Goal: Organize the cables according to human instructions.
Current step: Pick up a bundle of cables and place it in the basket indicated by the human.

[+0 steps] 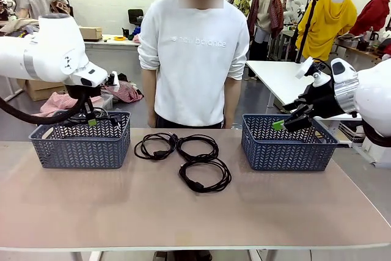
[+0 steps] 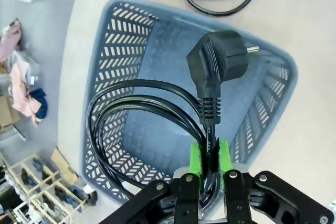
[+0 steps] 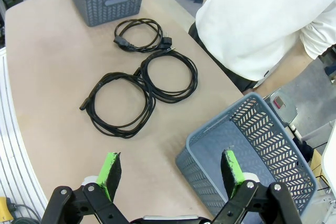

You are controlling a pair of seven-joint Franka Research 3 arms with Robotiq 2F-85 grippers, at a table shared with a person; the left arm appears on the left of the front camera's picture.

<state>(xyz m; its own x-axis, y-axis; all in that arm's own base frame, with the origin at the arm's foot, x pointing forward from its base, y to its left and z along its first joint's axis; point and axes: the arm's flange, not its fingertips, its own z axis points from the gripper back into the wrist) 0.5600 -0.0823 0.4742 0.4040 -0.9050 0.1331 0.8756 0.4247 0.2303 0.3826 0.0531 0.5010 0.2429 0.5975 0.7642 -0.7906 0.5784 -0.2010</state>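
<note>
My left gripper (image 1: 91, 120) hangs over the left blue basket (image 1: 79, 148), shut on a black cable (image 2: 142, 114) just below its plug (image 2: 220, 59); the coil dangles into the basket (image 2: 121, 40). Three more coiled cables lie mid-table: one at the back left (image 1: 156, 146), one beside it (image 1: 197, 148), one nearer me (image 1: 204, 175). From the right wrist they appear as the far coil (image 3: 137, 34), the middle coil (image 3: 170, 76) and the near coil (image 3: 121, 103). My right gripper (image 1: 282, 124) is open above the right blue basket (image 1: 287, 148), nothing between its fingers (image 3: 110, 174).
A person in a white sweatshirt (image 1: 195, 53) stands at the far table edge between the baskets, arms down. The right basket (image 3: 273, 145) looks empty inside. Bare tabletop (image 1: 195, 218) stretches along the near side.
</note>
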